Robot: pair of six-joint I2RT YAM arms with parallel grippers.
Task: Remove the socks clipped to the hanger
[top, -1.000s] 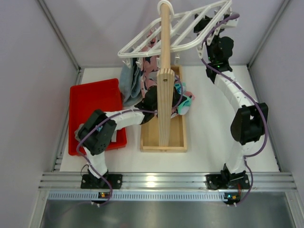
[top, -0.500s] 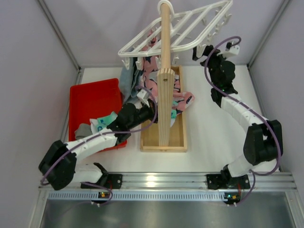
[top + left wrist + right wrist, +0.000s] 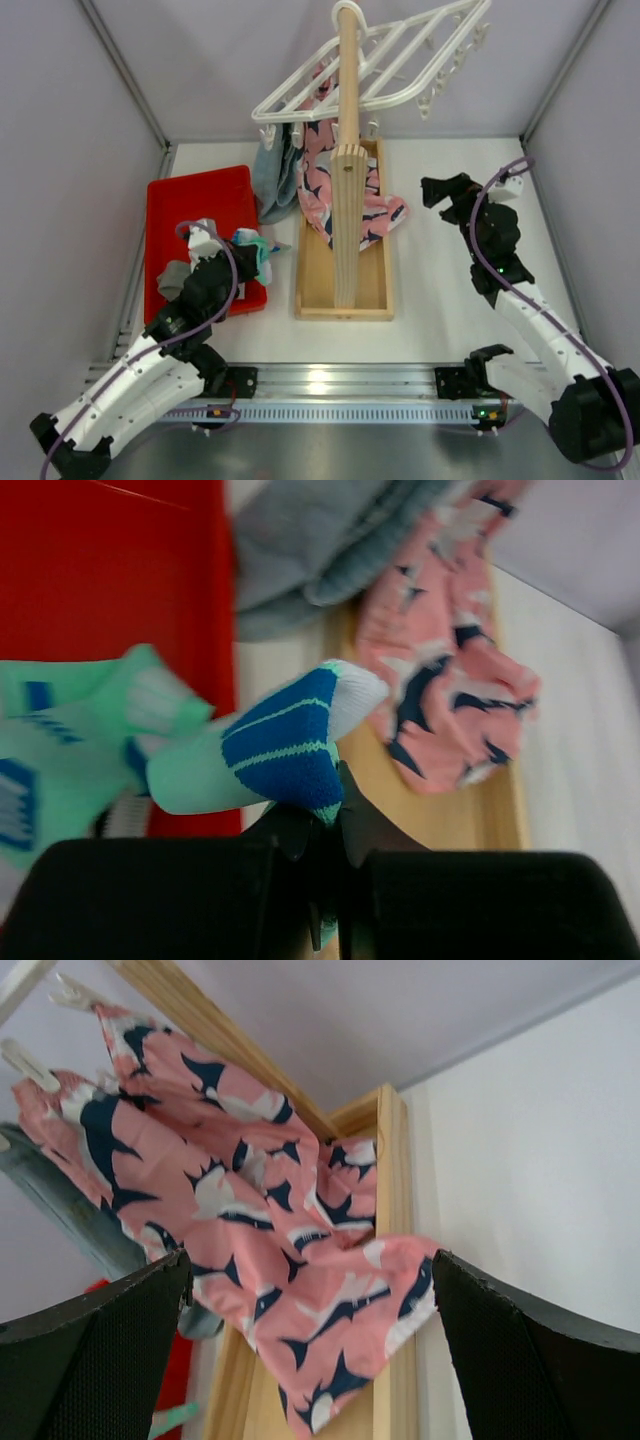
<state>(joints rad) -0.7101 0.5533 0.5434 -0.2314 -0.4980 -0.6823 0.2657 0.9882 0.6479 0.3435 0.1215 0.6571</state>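
My left gripper (image 3: 243, 262) is shut on a teal-green sock (image 3: 256, 245) with blue bands and holds it over the right edge of the red tray (image 3: 190, 205). In the left wrist view the sock (image 3: 270, 750) sticks out from the shut gripper (image 3: 320, 822), with another teal sock (image 3: 60, 750) beside it. A grey sock (image 3: 172, 276) and a white one (image 3: 201, 232) lie in the tray. The white grid hanger (image 3: 370, 65) hangs on the wooden post (image 3: 348, 150). My right gripper (image 3: 434, 196) is open and empty, right of the post's base; its fingers (image 3: 100, 1360) stand wide apart.
A pink cloth with navy print (image 3: 325, 185) and a blue-grey cloth (image 3: 272, 175) hang from the hanger's clips down to the wooden box base (image 3: 345, 300). The pink cloth (image 3: 250, 1230) fills the right wrist view. Walls close in both sides.
My left arm pulled back from the wooden box to the tray with the teal sock. My right arm came down from the hanger's right corner to mid height over the table.
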